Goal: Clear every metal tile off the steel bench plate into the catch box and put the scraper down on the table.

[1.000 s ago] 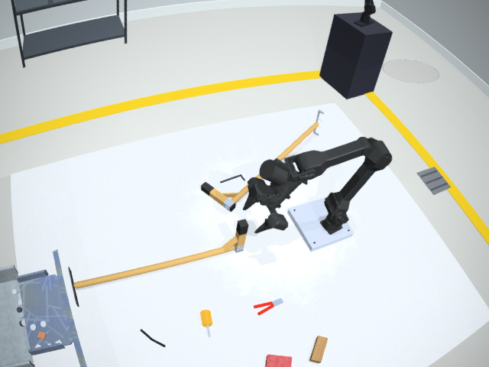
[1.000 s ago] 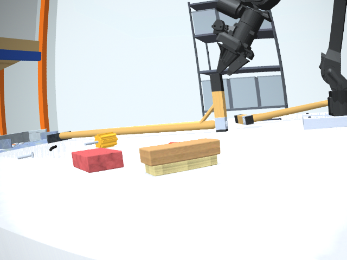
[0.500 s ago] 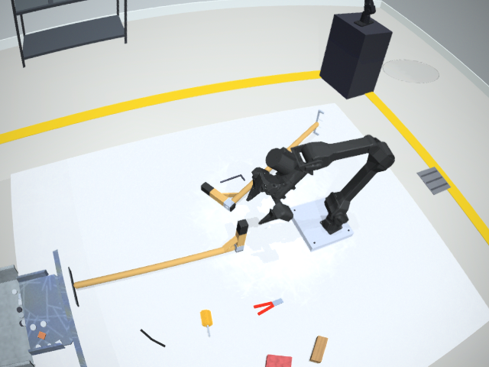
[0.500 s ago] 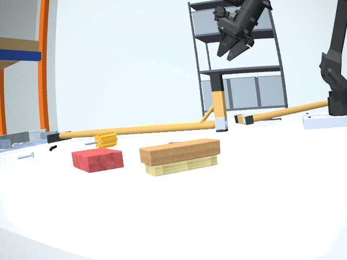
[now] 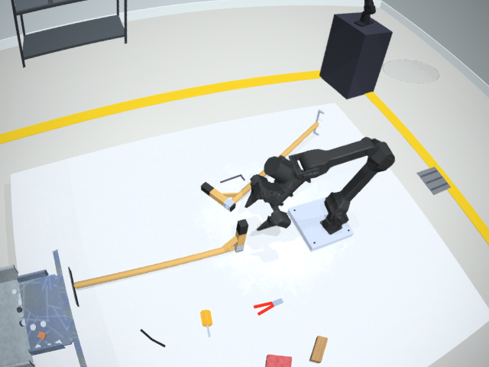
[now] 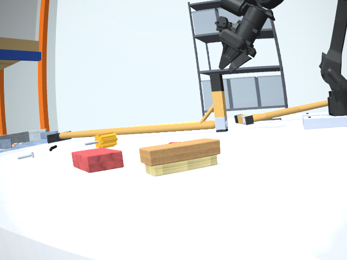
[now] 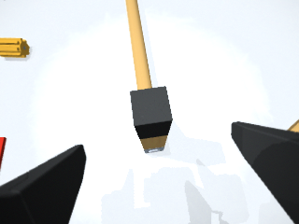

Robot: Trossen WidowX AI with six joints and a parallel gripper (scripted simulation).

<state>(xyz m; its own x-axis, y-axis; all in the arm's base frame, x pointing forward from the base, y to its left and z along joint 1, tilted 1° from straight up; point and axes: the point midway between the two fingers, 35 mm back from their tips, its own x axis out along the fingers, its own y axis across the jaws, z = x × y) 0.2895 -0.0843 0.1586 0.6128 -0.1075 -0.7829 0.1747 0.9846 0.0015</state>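
Observation:
The long scraper lies on the table, its dark blade near the bench plate. Its upright grip has a black top. My gripper is wide open and empty, above the grip; in the wrist view the black top shows between the fingers. Several small tiles, among them an orange one and a white one, lie on the plate. More lie by the grey catch box, partly cut off by the frame.
A second wooden-handled tool with a metal rake head lies behind the arm. A hex key, red-handled tool, yellow screwdriver, black strip, red block and wooden brush lie around.

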